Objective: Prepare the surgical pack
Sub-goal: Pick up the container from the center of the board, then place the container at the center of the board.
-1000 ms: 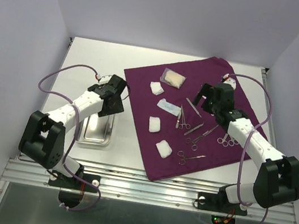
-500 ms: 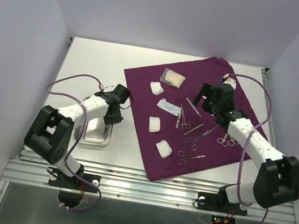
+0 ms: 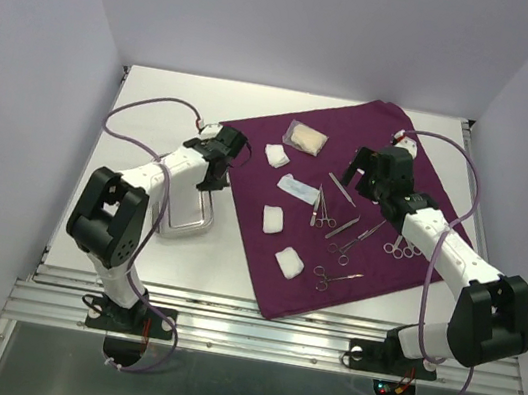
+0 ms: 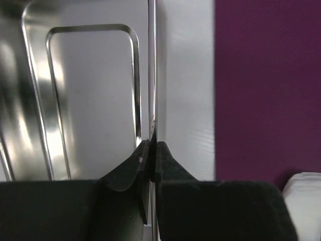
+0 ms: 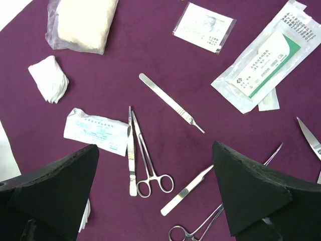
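The shiny steel tray lies on the table just left of the dark-purple cloth. My left gripper is shut on the tray's thin right rim near its middle. White gauze squares, clear packets and silver scissors and forceps lie on the cloth. My right gripper hovers open over the instruments with nothing between its fingers.
A bag of beige material sits at the cloth's far side. More packets and a scalpel handle lie near the right gripper. Walls close in the table on three sides.
My left gripper swung from above the tray to about the middle of its right side and shut on the rim. The tray has shifted slightly towards the cloth. The right arm has stayed still.
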